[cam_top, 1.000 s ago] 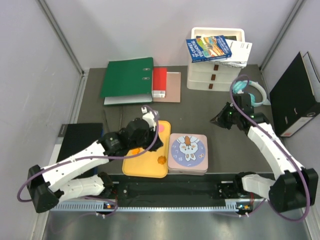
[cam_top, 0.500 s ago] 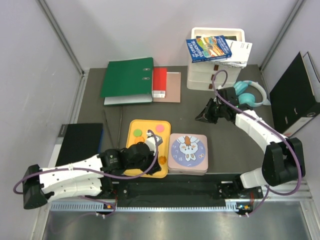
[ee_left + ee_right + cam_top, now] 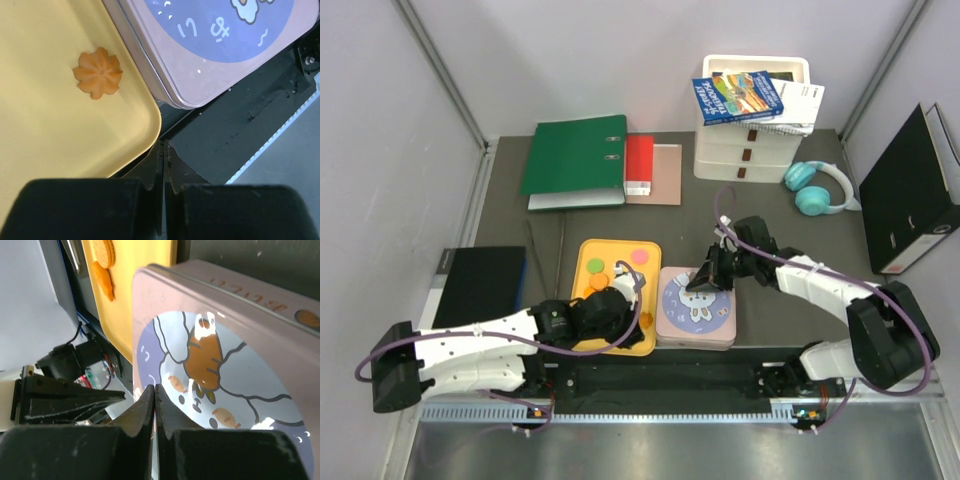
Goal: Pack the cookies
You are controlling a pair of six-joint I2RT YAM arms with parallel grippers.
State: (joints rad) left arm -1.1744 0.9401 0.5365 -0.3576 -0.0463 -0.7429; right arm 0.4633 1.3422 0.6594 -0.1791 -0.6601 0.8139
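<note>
Cookies (image 3: pixel 595 265) lie on the yellow tray (image 3: pixel 615 248). One orange flower cookie (image 3: pixel 98 73) sits ahead and left of the left gripper (image 3: pixel 164 150), which is fully closed and empty over the tray's near corner, arm low and extended. The right gripper (image 3: pixel 154 392), also closed and empty, hovers over the pink tin (image 3: pixel 725 335). Embossed lettering on the tin's side is illegible.

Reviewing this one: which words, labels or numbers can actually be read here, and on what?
No text can be quoted with confidence.
Side wall of the pink tin: embossed letters, upside down in the right wrist view, unreadable.
Its lid: white scribble-like marks, not legible as words.
Cover of the blue book on the drawer unit: title too small to read.
</note>
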